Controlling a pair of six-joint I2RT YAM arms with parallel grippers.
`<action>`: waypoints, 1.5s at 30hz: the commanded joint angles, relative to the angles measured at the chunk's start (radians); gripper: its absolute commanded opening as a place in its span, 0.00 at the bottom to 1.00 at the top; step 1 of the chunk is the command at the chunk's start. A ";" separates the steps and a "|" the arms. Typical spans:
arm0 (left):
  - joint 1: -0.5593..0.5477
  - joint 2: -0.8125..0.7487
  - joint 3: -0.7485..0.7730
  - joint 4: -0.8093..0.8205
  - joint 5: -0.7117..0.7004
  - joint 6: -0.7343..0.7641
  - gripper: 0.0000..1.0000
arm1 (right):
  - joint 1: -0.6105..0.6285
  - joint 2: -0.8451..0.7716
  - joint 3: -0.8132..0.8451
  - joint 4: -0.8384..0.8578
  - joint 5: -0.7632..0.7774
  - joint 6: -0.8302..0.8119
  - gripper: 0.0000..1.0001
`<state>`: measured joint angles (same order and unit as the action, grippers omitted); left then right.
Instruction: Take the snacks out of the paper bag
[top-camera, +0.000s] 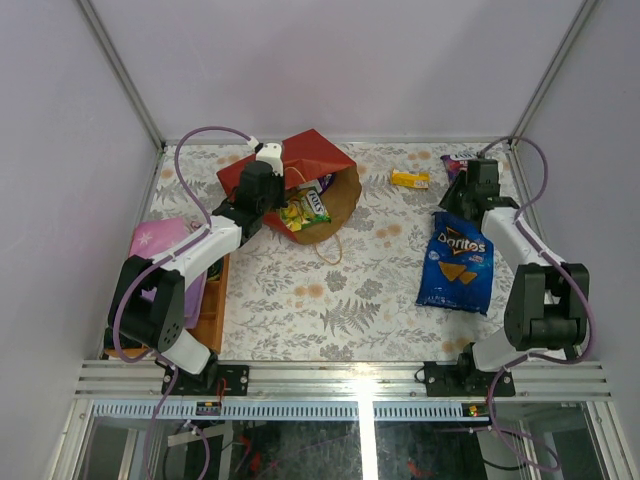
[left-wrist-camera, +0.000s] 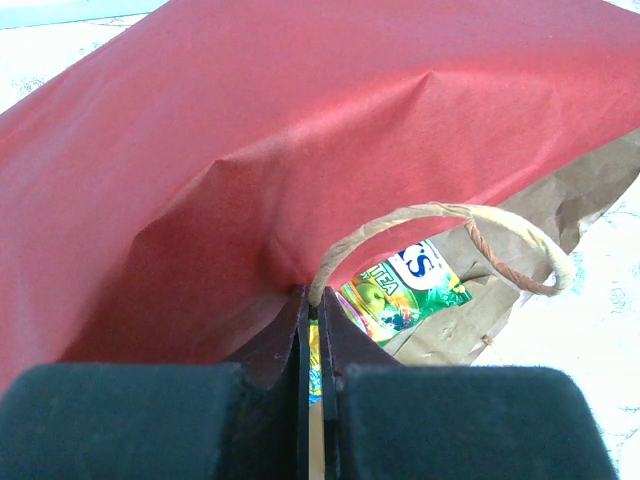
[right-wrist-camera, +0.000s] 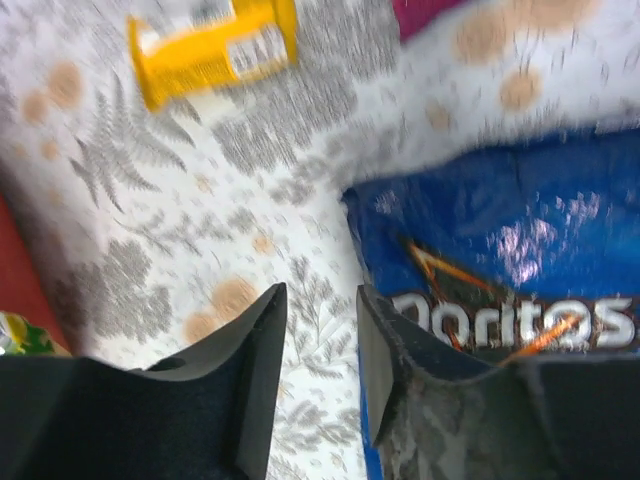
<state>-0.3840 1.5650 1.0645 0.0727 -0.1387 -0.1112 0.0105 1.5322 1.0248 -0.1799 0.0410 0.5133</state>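
Observation:
The paper bag lies on its side at the back left, red outside, its brown mouth facing right. A green-yellow snack packet shows in the mouth, and also in the left wrist view. My left gripper is shut on the bag's tan cord handle at the upper rim. My right gripper is open and empty over the cloth, beside the top edge of the blue Doritos bag. An orange-yellow packet and a purple packet lie at the back right.
A flat pink item with stars sits on a wooden tray at the left edge. The floral tablecloth covers the table. Metal frame posts and white walls close in the back and sides.

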 joint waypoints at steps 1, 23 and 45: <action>0.015 0.007 0.025 -0.010 -0.003 0.002 0.00 | 0.005 0.049 0.110 0.001 0.064 -0.061 0.29; 0.019 0.013 0.022 -0.011 -0.019 0.013 0.00 | 0.004 0.282 0.057 -0.001 0.038 -0.032 0.00; 0.018 0.005 0.015 -0.013 -0.032 0.024 0.00 | 0.086 0.488 0.491 -0.108 -0.151 -0.173 0.34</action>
<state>-0.3786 1.5650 1.0645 0.0719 -0.1394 -0.1104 0.0380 2.1086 1.4960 -0.3023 -0.0444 0.3786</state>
